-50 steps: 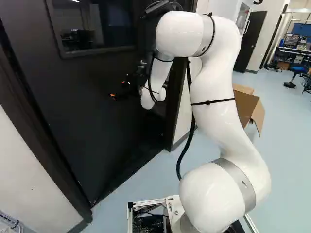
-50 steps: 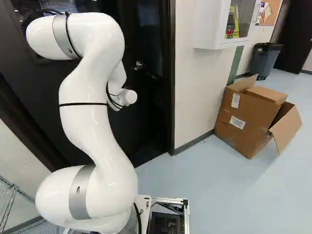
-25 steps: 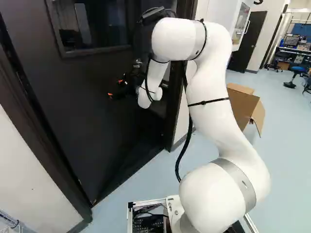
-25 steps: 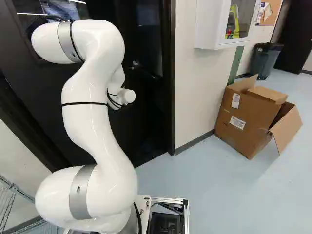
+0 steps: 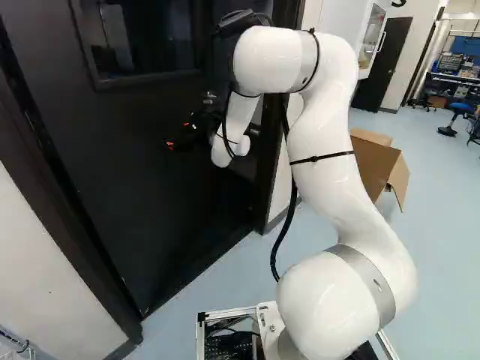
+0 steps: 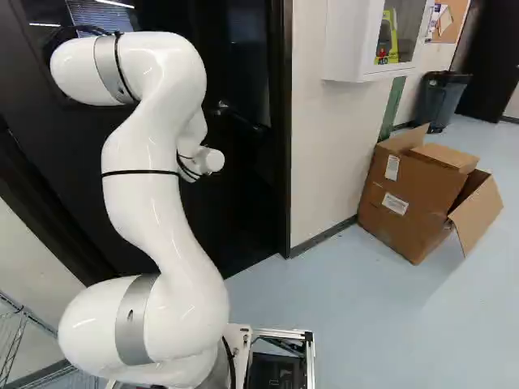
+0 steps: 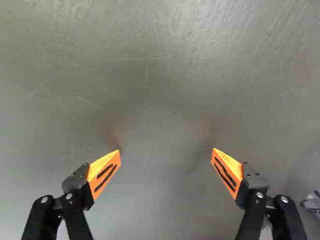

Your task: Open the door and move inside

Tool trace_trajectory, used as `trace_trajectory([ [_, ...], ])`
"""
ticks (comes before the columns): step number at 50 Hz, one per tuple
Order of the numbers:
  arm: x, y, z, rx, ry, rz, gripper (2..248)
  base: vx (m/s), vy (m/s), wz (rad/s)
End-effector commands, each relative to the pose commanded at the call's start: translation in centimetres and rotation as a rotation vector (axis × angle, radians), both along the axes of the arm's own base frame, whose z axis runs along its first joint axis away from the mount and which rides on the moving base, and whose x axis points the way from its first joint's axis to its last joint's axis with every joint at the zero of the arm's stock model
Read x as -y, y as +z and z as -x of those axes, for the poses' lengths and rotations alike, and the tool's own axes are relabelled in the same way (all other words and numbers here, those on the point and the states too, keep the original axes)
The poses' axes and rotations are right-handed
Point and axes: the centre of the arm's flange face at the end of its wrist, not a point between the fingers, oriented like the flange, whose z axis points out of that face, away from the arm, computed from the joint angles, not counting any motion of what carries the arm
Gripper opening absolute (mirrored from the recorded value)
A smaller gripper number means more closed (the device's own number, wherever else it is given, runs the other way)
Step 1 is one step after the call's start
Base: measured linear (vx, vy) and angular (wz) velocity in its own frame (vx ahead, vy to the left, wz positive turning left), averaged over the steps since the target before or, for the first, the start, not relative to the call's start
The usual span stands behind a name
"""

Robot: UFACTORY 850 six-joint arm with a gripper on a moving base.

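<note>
The flat black door (image 5: 120, 187), probably heavy and rigid, stands ahead against its upright frame edge (image 6: 285, 162); its small metal handle (image 6: 226, 106), near that edge, looks the place to hold, the smooth panel offering none. The black gripper with orange pads (image 7: 166, 150) is spread wide, empty, facing the panel, contact unclear. The white arm (image 5: 328, 142) hides part of the door, the latch's state cannot be told, and a metal fitting (image 7: 312, 201) beside the gripper is cut off.

Door (image 5: 150, 210) blocked the way fwd of gripper (image 5: 178, 135), w/ room sideways along it betw. handle (image 6: 225, 106) & L jamb (image 5: 67, 225).
</note>
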Motion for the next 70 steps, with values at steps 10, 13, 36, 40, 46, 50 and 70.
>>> trace_trajectory([
  [10, 1.3, 0.5, 1.4, -0.028, -0.093, -0.037, 247, 0.000, 0.000, 0.000],
  [13, 1.7, 0.7, 1.9, -0.036, -0.123, -0.048, 247, 0.000, 0.000, 0.000],
  [36, 5.3, 1.8, 5.4, -0.094, -0.361, -0.135, 247, 0.000, 0.000, 0.000],
  [40, 5.9, 1.9, 6.1, -0.105, -0.404, -0.148, 247, 0.000, 0.000, 0.000],
  [46, 6.9, 2.1, 7.1, -0.124, -0.467, -0.165, 247, 0.000, 0.000, 0.000],
  [50, 7.4, 2.1, 7.8, -0.137, -0.509, -0.176, 247, 0.000, 0.000, 0.000],
  [70, 9.9, 2.1, 11.4, -0.222, -0.712, -0.218, 247, 0.000, 0.000, 0.000],
])
